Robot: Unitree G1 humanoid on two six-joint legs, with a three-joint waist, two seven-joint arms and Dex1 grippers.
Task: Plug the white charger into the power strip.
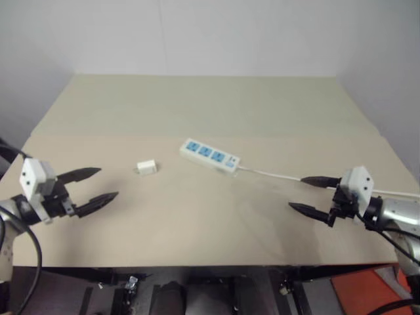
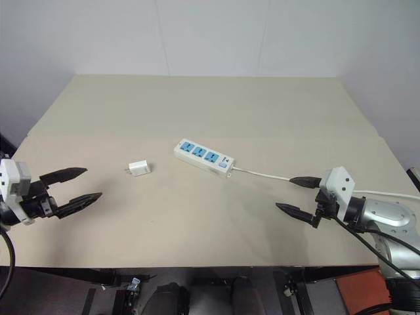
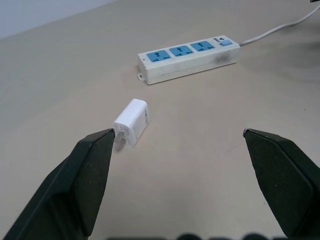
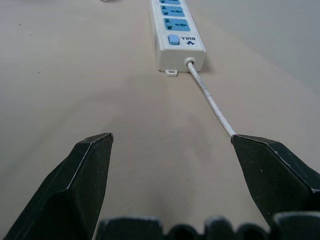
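1. Two tools are counted: the left tool and the right tool, each spread wide, with nothing gripped between the fingers.
2. One white charger is seen lying on its side on the tabletop, ahead of the left tool and apart from it, toward the right tool's side.
3. One power strip is found beyond the charger, near it but not touching; three blue sockets are counted, and one switch at the end nearest the right tool.
4. One thin white cord is traced from that end, running past the right tool's fingertips.
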